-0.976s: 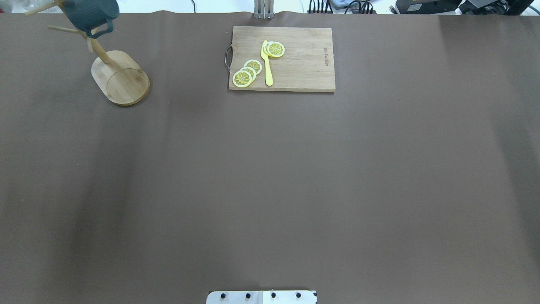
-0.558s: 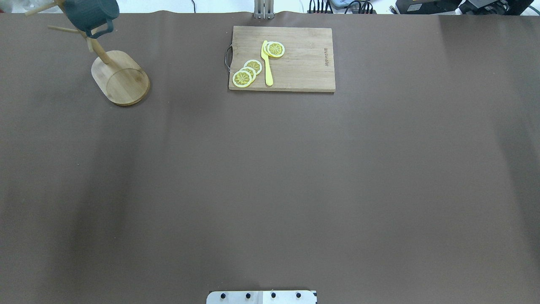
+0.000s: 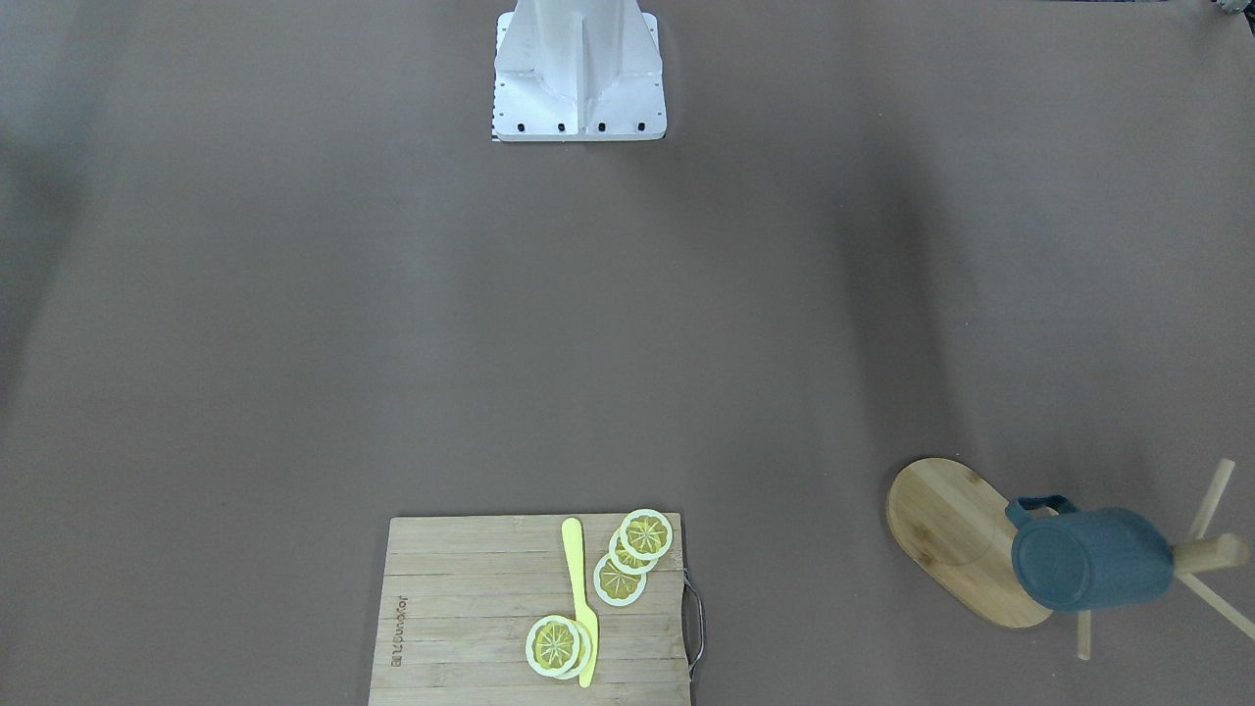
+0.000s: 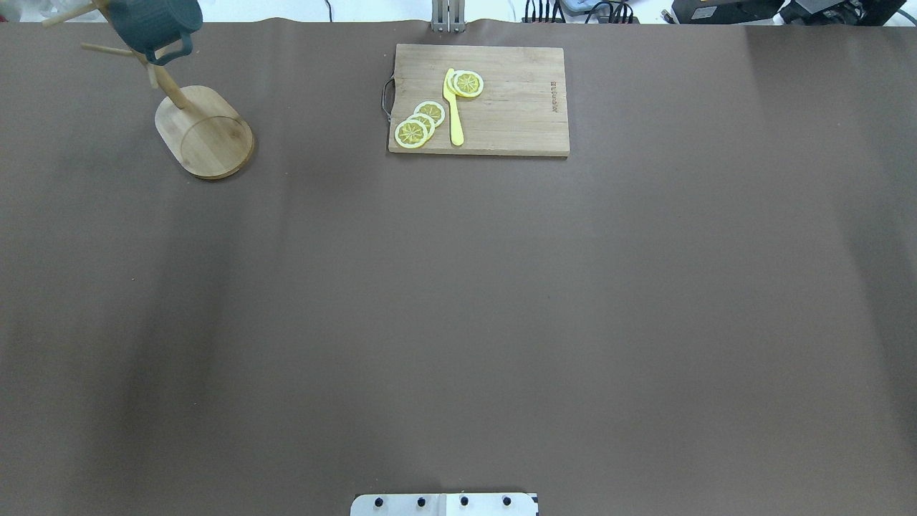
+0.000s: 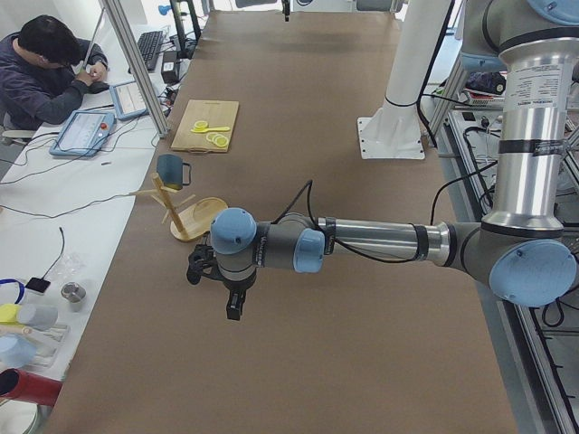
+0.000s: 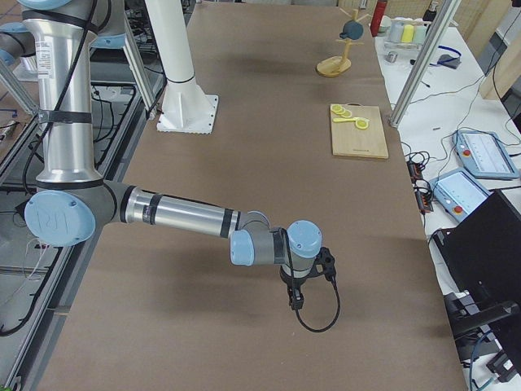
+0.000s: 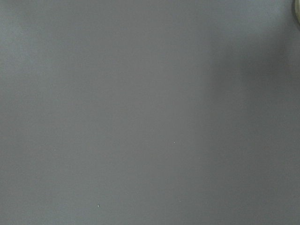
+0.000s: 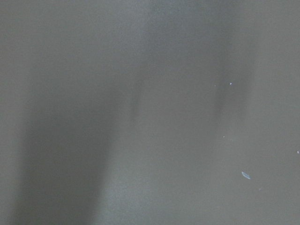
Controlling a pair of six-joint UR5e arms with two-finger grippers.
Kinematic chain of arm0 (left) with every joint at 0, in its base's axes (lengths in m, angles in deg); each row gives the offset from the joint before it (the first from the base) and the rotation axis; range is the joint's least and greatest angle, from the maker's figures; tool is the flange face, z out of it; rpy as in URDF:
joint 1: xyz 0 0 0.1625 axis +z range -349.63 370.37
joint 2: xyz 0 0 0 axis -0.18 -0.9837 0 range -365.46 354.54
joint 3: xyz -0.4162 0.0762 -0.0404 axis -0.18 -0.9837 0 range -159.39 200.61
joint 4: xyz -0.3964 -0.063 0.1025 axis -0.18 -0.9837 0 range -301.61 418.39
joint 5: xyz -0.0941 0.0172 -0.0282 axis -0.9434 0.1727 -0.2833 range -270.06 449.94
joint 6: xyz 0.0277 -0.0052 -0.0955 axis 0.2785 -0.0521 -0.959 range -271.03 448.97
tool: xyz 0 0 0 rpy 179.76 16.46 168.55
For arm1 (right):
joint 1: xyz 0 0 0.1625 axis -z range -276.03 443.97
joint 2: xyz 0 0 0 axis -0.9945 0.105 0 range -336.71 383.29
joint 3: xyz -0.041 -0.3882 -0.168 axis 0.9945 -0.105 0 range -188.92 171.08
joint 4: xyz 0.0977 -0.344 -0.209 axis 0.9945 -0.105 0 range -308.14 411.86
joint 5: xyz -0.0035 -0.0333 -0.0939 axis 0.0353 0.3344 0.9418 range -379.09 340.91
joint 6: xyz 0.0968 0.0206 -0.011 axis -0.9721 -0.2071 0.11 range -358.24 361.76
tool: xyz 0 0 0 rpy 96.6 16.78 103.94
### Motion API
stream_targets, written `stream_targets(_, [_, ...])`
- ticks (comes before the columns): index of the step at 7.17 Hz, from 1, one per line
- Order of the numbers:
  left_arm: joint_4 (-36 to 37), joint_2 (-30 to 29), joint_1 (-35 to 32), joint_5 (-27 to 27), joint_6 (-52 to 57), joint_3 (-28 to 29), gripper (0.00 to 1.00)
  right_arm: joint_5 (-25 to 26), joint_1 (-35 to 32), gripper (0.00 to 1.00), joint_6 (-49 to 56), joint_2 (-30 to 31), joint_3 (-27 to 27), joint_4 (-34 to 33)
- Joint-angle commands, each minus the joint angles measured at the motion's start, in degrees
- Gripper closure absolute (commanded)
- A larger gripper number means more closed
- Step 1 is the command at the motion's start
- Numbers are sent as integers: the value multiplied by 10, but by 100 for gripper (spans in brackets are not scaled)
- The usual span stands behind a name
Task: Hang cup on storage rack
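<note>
The dark blue cup (image 4: 154, 21) hangs tilted on the bamboo storage rack (image 4: 208, 136) at the table's far left corner, with no gripper touching it. From across the table, the cup (image 3: 1093, 559) lies sideways against the rack's upper pegs over the oval base (image 3: 941, 520). My left gripper (image 5: 233, 307) hovers over bare table, well short of the rack (image 5: 204, 212) and cup (image 5: 169, 168). Near the table's other end, my right gripper (image 6: 297, 300) hangs far from the rack (image 6: 334, 67). Both show only in side views, so I cannot tell open or shut.
A wooden cutting board (image 4: 478, 100) with lemon slices (image 4: 419, 123) and a yellow knife (image 4: 453, 107) lies at the far middle. The robot's white base (image 3: 578, 69) stands at the near edge. A person (image 5: 45, 81) sits at a side desk.
</note>
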Motion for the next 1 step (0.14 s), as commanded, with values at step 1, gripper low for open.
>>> stream_targets(1, [0,0,0,0,0,0,1,0,2,0,0,0,0,1])
